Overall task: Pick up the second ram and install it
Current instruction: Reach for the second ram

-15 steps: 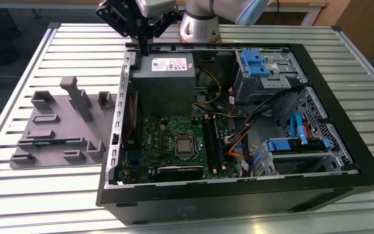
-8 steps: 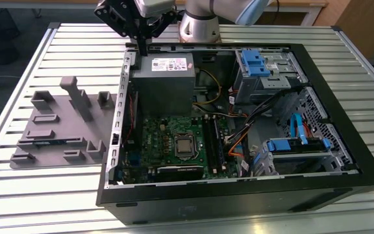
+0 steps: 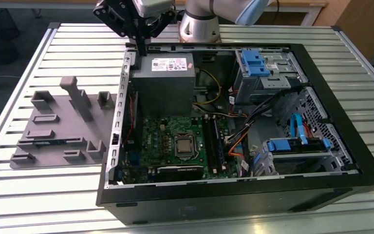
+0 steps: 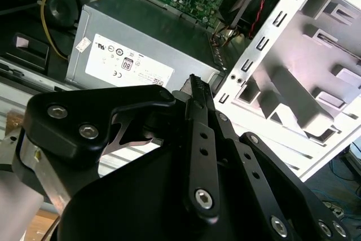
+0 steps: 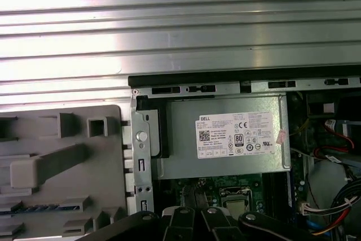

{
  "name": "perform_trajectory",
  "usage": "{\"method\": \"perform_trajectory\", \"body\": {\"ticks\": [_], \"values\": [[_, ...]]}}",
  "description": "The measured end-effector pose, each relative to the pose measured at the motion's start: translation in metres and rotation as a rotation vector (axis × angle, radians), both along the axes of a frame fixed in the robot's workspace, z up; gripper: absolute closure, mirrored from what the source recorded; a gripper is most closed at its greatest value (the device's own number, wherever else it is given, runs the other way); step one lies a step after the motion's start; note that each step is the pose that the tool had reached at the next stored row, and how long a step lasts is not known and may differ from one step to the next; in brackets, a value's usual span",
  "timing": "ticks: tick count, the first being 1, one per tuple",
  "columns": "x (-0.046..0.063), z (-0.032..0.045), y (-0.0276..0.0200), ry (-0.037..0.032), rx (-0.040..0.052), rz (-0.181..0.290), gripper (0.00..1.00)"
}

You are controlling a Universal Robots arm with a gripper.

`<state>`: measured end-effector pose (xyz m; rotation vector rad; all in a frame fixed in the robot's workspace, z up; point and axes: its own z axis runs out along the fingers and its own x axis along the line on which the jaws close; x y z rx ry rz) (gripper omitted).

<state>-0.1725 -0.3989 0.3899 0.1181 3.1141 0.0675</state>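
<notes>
Slatted metal table (image 3: pixel 44 204) with bright glare, dark floor (image 3: pixel 2 68) beyond, wooden furniture (image 3: pixel 365 22) behind

Arm (image 3: pixel 206 17): cut off at the exterior view's top edge.
Second ram (image 5: pixel 11 210): only a thin blue edge shows in a holder tray (image 5: pixel 110 167) slot.
Motherboard (image 3: pixel 161 136): partly hidden under the power supply (image 3: pixel 163 85).

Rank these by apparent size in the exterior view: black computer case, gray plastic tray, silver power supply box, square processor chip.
1. black computer case
2. gray plastic tray
3. silver power supply box
4. square processor chip
The gaps are clear; no ties.
</notes>
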Motion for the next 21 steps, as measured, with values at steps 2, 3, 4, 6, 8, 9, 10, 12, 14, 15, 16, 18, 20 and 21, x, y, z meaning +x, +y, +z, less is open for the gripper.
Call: {"method": "perform_trajectory", "body": {"ticks": [2,3,4,6,8,9,10,12,14,15,16,18,20,21], "values": [[-0.0005,0.0,0.0,0.0,0.0,0.0,0.89],[-0.0007,-0.0001,0.0,0.0,0.0001,0.0,0.89],[-0.0009,0.0,0.0,0.0,0.0,0.0,0.89],[-0.0014,-0.0001,0.0,0.0,0.0,0.0,0.89],[-0.0018,-0.0001,0.0,0.0,0.0,0.0,0.89],[-0.002,-0.0001,0.0,0.0,0.0,0.0,0.89],[-0.0022,-0.0001,0.0,0.0,0.0,0.0,0.89],[-0.0026,-0.0001,0.0,0.0,0.0,0.0,0.89],[-0.003,-0.0002,0.0,0.0,0.0,0.0,0.89],[-0.0032,-0.0002,0.0,0.0,0.0,0.0,0.89],[-0.0034,-0.0002,0.0,-0.0001,0.0,0.0,0.89],[-0.0039,-0.0002,0.0,-0.0001,0.0001,0.0,0.89],[-0.0043,-0.0002,0.0,0.0,0.0,0.0,0.89],[-0.0044,-0.0003,0.0,0.0,0.0,0.0,0.89]]}}
